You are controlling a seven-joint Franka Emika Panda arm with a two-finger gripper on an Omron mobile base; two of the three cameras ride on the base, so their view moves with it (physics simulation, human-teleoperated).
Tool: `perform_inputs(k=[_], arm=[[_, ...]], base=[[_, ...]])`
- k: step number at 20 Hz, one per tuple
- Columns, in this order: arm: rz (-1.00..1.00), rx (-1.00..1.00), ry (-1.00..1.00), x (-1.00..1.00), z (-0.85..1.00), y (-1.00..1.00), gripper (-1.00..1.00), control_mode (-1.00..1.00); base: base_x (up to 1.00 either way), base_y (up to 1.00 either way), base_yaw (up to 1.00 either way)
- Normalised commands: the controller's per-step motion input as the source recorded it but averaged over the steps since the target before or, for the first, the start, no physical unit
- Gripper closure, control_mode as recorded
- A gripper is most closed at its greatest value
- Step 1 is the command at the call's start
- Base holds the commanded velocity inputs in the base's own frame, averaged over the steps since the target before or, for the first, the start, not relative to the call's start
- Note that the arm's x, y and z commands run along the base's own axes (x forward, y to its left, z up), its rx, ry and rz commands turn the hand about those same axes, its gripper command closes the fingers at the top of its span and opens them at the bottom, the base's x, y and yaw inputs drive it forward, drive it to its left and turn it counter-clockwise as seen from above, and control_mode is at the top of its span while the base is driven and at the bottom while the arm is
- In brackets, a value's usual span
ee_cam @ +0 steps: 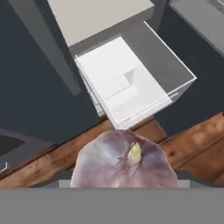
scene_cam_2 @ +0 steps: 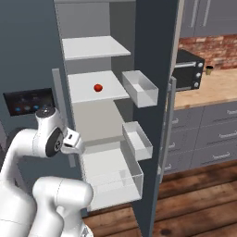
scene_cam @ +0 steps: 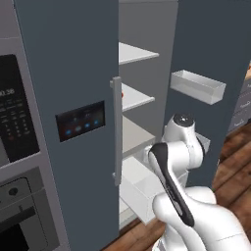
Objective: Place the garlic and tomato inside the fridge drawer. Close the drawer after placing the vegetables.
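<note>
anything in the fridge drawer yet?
Nothing visible: the drawer shows a bare white bottom. The tomato sits on a shelf; the garlic is at the claw.

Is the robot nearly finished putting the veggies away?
Not yet. The fridge drawer is already pulled out and has nothing in it. The claw holds the garlic just short of the drawer, so that one is on its way. The tomato sits on a white fridge shelf, waiting its turn. After both go in, the drawer needs closing.
</note>
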Motion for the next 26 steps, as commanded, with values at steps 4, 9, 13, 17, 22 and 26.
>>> perform_inputs(k=[4,9,13,17,22,26], arm=[[0.01,0.12,0.24,0.93,-0.90,-0.22,1.00,-1.00],[0.00,0.06,0.13,0.97,-0.74,-0.19,1.00,-1.00],[0.00,0.00,0.04,0.76,-1.00,-0.10,1.00,-1.00],[0.00,-0.02,0.03,0.61,-0.71,-0.04,1.00,-1.00],[0.00,0.04,0.13,0.77,-0.51,-0.15,1.00,-1.00],[0.00,0.08,0.19,0.84,-0.57,-0.30,1.00,-1.00]], base=[[0.00,0.00,0.00],[0.00,0.00,0.00],[0.00,0.00,0.00],[0.00,0.00,0.00],[0.00,0.00,0.00],[0.00,0.00,0.00]])
